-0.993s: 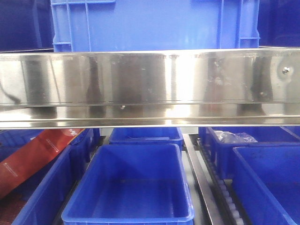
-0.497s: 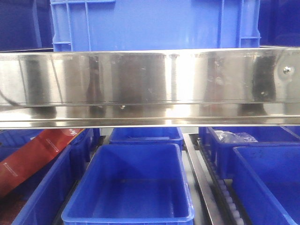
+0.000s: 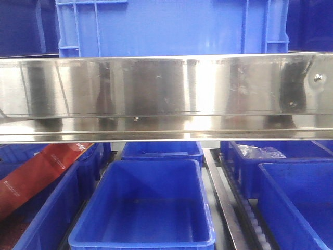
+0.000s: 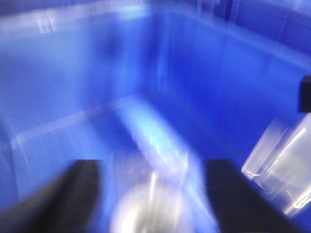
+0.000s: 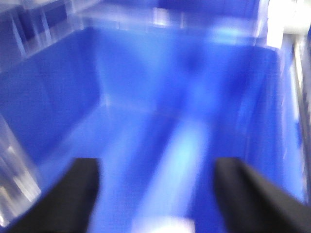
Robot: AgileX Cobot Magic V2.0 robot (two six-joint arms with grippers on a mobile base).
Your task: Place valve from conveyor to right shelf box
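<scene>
Left end effector (image 4: 153, 170) hangs in a blue bin (image 4: 73, 73), its black fingers well apart. The silvery blur at bottom centre between them may be the valve (image 4: 148, 216), but it is too smeared to be sure. Right end effector (image 5: 155, 170) is also spread wide, holding nothing visible. The steel shelf (image 3: 166, 94) crosses the front view.
</scene>
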